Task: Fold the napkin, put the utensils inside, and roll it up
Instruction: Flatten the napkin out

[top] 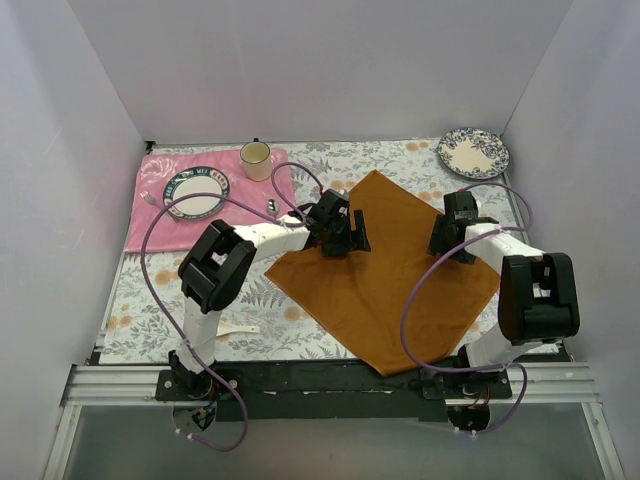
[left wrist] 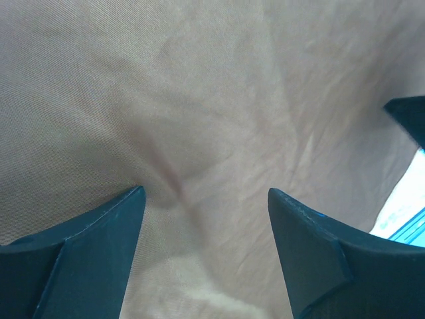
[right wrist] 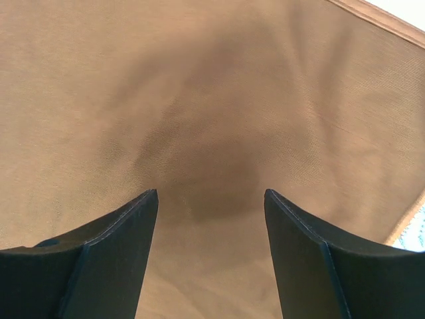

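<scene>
The orange napkin (top: 390, 275) lies open and flat in the middle of the bench, a bit to the right. It is turned like a diamond, with one corner at the near edge and one pointing to the far edge. The left gripper (top: 338, 232) is down on the napkin's left part. Its fingers (left wrist: 86, 252) are spread apart with only cloth between them, and the cloth shows a few soft creases there. The right gripper (top: 452, 232) is down near the napkin's right corner. Its fingers (right wrist: 99, 252) are spread apart too and hold nothing, and they throw a dark shadow on the cloth. The white spoon (top: 238, 328) lies off the napkin, near the near edge on the left side, just beside the left arm. That arm reaches past the spoon to the napkin. A purple cable (top: 412, 300) from the right arm loops over the right part of the napkin. A pink mat (top: 145, 225) lies at the far left corner. On it are a round plate (top: 172, 192) and a cream cup (top: 256, 159). A small silver thing lies on the mat's right edge, too small to make out. A flowery plate (top: 473, 153) sits alone in the far right corner, well apart from the napkin. A leafy cover (top: 130, 300) lies under it all.
</scene>
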`<state>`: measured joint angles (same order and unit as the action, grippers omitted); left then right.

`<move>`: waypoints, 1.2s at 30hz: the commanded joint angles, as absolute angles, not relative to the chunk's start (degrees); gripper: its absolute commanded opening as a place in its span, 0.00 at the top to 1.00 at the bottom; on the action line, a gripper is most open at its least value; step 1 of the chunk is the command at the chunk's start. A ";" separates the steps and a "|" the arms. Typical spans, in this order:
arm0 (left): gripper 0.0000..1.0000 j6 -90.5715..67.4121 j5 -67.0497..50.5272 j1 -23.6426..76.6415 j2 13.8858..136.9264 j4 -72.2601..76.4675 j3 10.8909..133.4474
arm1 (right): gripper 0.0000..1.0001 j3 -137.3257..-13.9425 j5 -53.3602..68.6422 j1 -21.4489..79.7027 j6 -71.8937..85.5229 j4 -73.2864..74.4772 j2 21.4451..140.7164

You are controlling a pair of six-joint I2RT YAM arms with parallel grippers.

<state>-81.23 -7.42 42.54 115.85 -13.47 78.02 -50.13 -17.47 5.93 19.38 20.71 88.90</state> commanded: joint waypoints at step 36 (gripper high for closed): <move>0.04 -72.97 -20.92 51.38 107.61 -14.78 79.12 | 0.13 -50.99 -10.28 0.89 18.98 30.66 75.87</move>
<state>-77.01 -14.66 41.28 120.60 -16.75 87.13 -57.82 -12.10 2.48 14.35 26.15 86.87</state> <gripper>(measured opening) 0.933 0.866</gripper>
